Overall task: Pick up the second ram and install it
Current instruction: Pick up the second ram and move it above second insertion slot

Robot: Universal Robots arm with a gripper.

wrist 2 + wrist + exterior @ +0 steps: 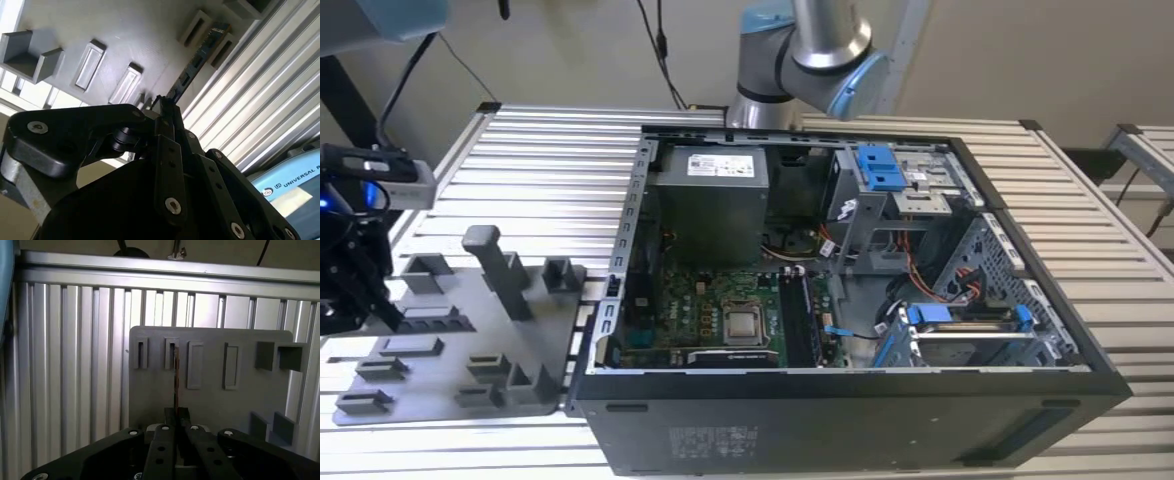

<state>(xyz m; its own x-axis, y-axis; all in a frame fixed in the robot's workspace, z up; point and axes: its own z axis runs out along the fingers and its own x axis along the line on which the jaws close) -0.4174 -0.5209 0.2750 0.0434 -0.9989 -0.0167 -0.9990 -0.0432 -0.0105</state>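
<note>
1 claw (177, 413) tight around 1 second ram (176, 374), its far end at 1 of 4 slotted holder blocks (195, 365)

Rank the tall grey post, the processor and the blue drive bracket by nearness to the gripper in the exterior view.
1. The tall grey post, on the holder plate beside the gripper, jaws shut on the second ram.
2. The processor, on the motherboard inside the case.
3. The blue drive bracket, farther toward the exterior view's right.

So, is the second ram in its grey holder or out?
Out: the second ram hangs edge-on above the holder plate, gripper shut on it.
</note>
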